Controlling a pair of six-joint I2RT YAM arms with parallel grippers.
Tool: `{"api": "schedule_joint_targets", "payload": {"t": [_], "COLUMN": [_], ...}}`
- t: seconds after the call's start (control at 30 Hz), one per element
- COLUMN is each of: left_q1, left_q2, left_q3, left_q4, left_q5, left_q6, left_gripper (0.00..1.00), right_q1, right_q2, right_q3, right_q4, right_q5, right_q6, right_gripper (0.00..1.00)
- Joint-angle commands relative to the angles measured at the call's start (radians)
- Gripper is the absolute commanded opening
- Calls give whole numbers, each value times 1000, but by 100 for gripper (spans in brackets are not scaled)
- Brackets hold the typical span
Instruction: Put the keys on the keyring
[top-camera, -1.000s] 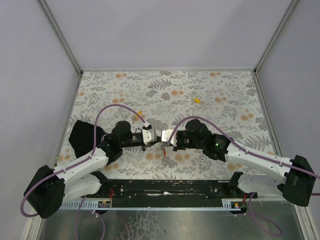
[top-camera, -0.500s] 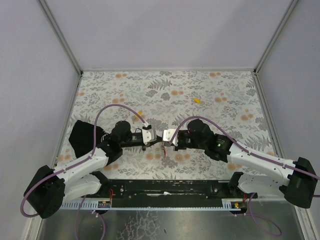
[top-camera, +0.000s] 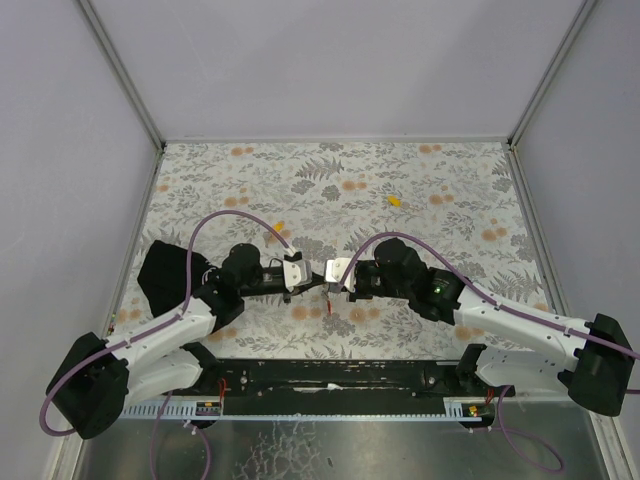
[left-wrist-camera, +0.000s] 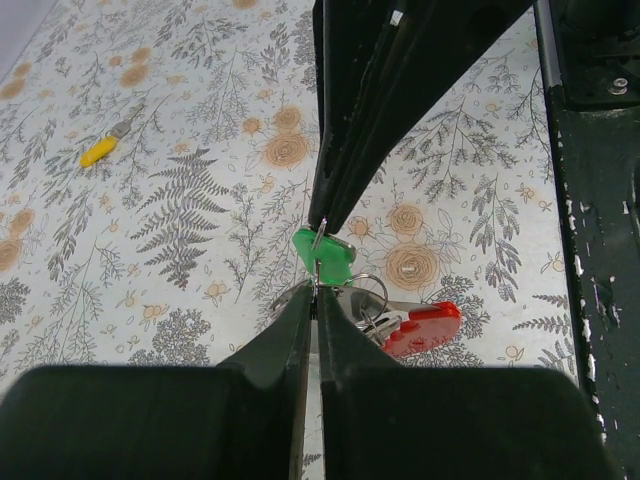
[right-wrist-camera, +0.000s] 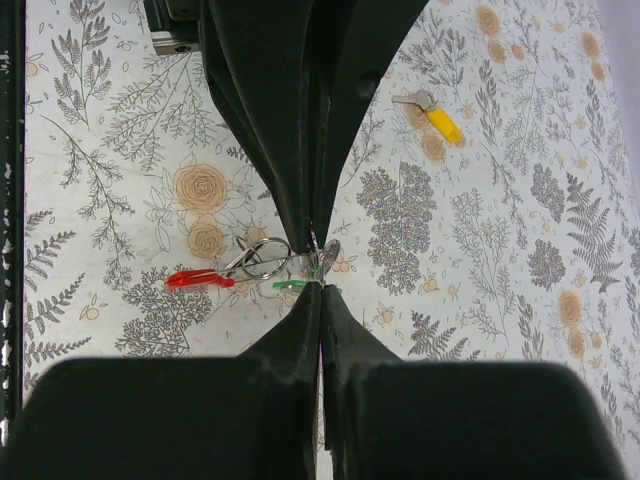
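Two arms meet tip to tip low over the near middle of a flower-patterned desk (top-camera: 450, 180). The left fingers (left-wrist-camera: 285, 340) are pressed together, and so are the right fingers (right-wrist-camera: 298, 335). Their tips almost touch. Between the tips sits the green key (left-wrist-camera: 325, 255), right against the wire loops of the keyring (left-wrist-camera: 372, 296), whose red tab (left-wrist-camera: 422, 328) trails off to one side. Which pair pinches the key and which pinches the ring cannot be made out.

The step looks like threading the green key onto the ring. It probably calls for one arm to hold steady while the other makes very small turning moves, feeding the key's hole along the split wire without loosening either pinch.

One yellow key (top-camera: 394, 200) lies far back on the desk and another yellow key (top-camera: 279, 226) lies nearer the left arm, both well apart from the ring.
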Motion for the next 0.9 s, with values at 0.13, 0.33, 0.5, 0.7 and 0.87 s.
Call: {"api": "schedule_joint_targets", "payload": {"t": [0.13,0.33,0.5,0.7,0.87], "left_q1": [7,7,6,7,6], "left_q2": [-24,-22,-22,-22,-21], "left_q3": [-13,-12,-12,-12,-13], "left_q4": [95,97,96,99,99], "left_q5": [7,8,7,8,9], "left_q6": [14,14,15,12,13], "left_gripper": [0,0,0,0,0], "right_q1": [7,7,7,8,8], "right_q2": [8,11,16,18,20], "right_q3": [20,24,28,32,32], "right_q4": [30,30,27,24,24], "right_q5": [-10,-21,-29,-35,-37], "right_q6": [16,17,17,18,18], "right_gripper": [0,0,0,0,0]}}
